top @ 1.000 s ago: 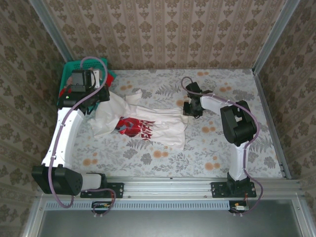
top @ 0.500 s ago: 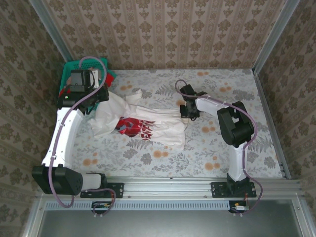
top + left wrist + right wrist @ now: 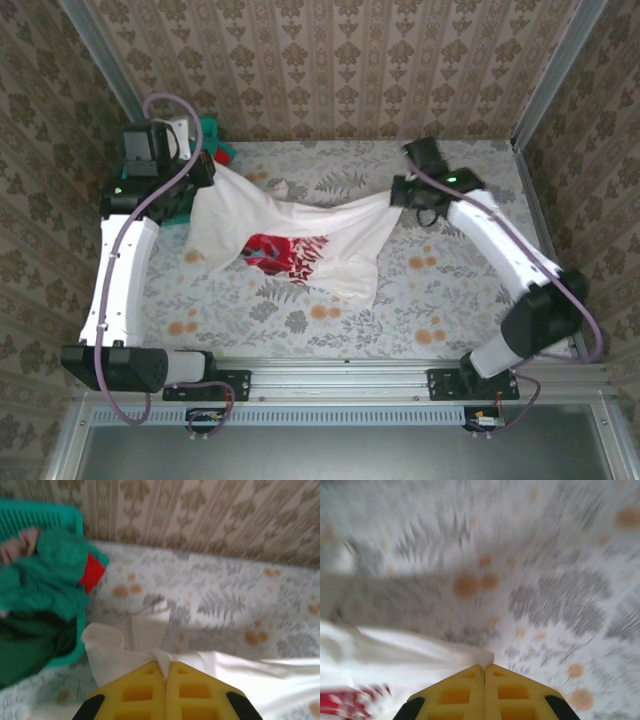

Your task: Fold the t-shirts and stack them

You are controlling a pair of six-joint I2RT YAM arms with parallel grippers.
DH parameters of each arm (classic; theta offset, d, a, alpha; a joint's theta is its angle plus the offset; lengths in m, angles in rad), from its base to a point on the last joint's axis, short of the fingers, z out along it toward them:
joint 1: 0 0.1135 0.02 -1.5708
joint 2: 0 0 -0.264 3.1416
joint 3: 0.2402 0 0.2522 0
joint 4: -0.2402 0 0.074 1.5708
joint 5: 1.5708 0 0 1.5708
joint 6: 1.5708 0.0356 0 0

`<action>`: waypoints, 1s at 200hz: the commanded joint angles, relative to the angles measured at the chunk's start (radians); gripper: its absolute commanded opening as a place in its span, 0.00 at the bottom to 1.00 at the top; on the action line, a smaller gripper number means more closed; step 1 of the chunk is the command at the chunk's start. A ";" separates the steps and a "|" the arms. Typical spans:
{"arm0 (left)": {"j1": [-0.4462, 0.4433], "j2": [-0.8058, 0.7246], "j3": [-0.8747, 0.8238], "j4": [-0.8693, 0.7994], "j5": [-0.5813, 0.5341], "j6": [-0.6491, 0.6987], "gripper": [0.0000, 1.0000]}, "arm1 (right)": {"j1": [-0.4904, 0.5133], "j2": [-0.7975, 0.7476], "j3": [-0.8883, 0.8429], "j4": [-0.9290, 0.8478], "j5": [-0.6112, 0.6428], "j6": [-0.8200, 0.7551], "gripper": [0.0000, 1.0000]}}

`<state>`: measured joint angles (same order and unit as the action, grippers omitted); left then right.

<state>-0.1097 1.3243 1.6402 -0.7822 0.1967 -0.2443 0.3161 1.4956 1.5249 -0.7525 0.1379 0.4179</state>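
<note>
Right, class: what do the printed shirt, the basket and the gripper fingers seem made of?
The printed shirt looks like soft matte cloth, maybe cotton: it sags and creases. The basket seems rigid teal plastic, slotted. The fingers look yellow moulded plastic, with square pockets.

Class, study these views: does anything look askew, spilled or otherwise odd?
The red-and-white printed t-shirt hangs crooked between the left gripper and the right gripper. Each gripper is shut on an edge, and the shirt's middle is sagging and wrinkled. A teal shirt bulges over the rim of the basket.
</note>
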 commanded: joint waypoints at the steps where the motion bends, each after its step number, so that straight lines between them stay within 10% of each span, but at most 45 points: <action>1: 0.008 0.098 0.168 0.027 0.033 -0.021 0.00 | -0.090 0.002 0.157 -0.081 0.073 -0.048 0.00; 60: 0.104 0.800 1.381 -0.167 0.300 -0.196 0.00 | -0.247 0.581 1.303 -0.454 -0.009 -0.097 0.00; 82: 0.151 0.753 1.330 -0.110 0.371 -0.222 0.00 | -0.271 0.656 1.553 -0.535 -0.065 -0.093 0.00; 122: 0.175 0.288 0.377 0.288 0.372 -0.210 0.00 | -0.273 0.330 0.970 -0.245 -0.155 -0.120 0.00; 200: 0.180 0.004 -0.590 0.455 0.365 -0.203 0.00 | -0.274 -0.346 -0.526 0.212 -0.249 -0.004 0.00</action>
<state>0.0769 1.2976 1.2381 -0.3820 0.5545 -0.4503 0.0418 1.1969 1.2984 -0.6559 -0.0860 0.3569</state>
